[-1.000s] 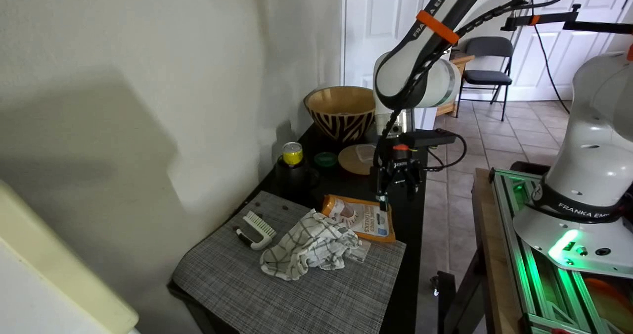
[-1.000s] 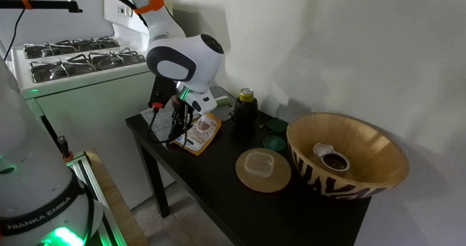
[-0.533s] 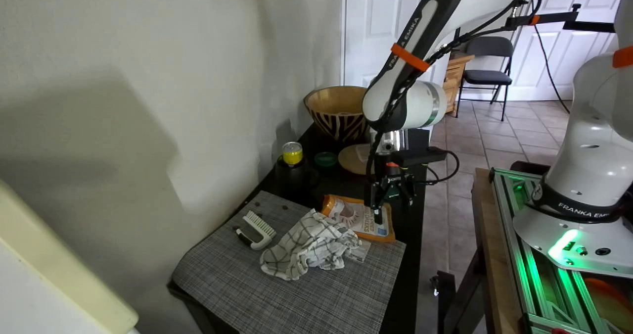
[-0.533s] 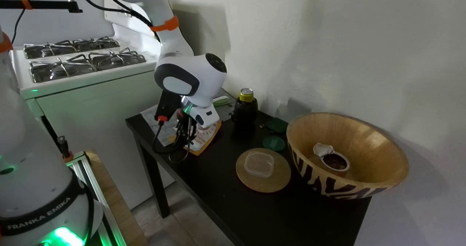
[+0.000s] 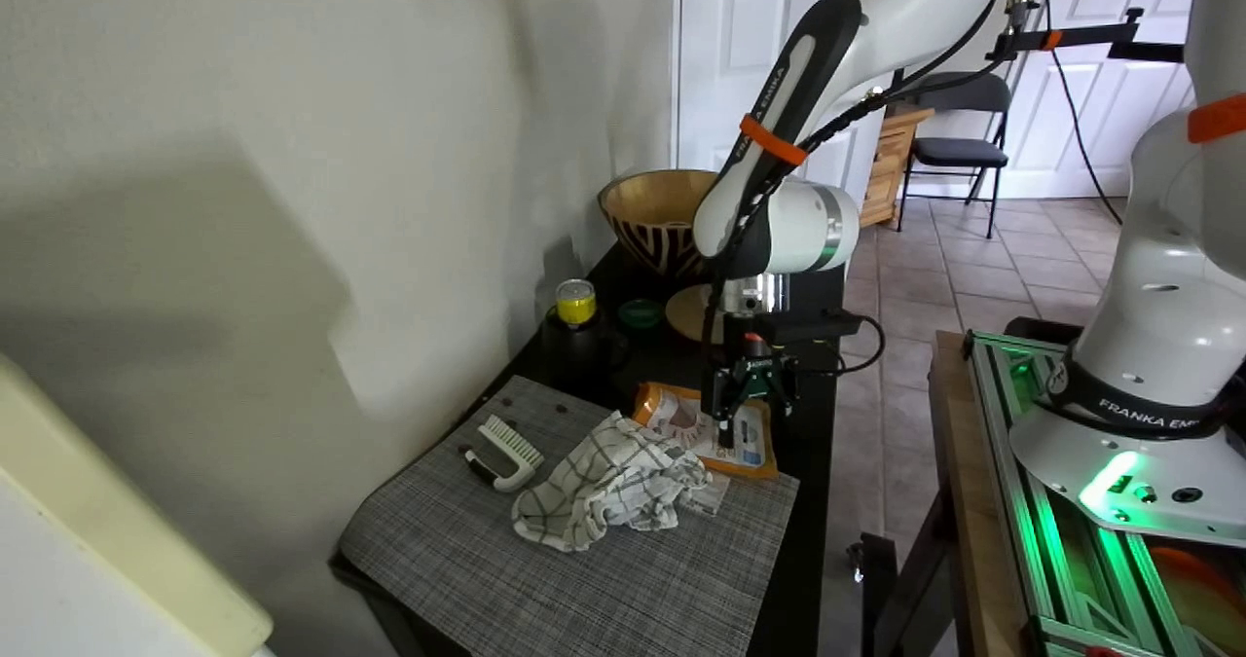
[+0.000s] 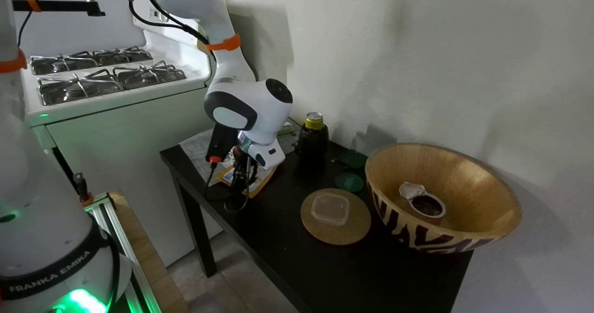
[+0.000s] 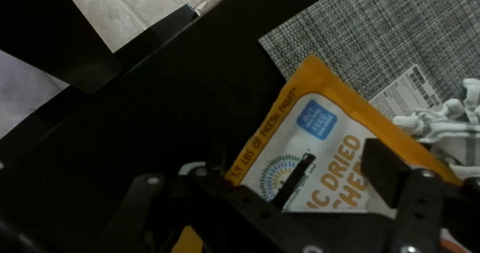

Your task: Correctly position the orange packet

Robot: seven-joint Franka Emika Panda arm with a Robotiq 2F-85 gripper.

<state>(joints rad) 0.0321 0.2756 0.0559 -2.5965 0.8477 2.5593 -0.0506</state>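
The orange packet [image 5: 677,421] with a white label lies flat, partly over the placemat's edge and partly on the black table. In an exterior view most of it [image 6: 263,183] is hidden behind my gripper [image 6: 243,171]. In the wrist view the packet [image 7: 318,148] fills the space under my gripper [image 7: 339,155], its corner pointing up. The gripper is open, with one finger [image 7: 294,181] and the other finger's pad [image 7: 384,170] apart over the label. My gripper [image 5: 756,420] points down just above the packet. Whether a fingertip touches it I cannot tell.
A checked towel [image 5: 618,492] and a brush [image 5: 508,455] lie on the grey placemat [image 5: 623,589]. A dark mug with a yellow can [image 5: 575,304] stands near the wall. Green lids [image 6: 349,182], a round board [image 6: 336,234] and a large bowl [image 6: 445,164] are farther along the table.
My gripper has come down over the packet; it moved leftward in an exterior view whose foreground shows the towel. It has been open throughout. The packet has not visibly moved.
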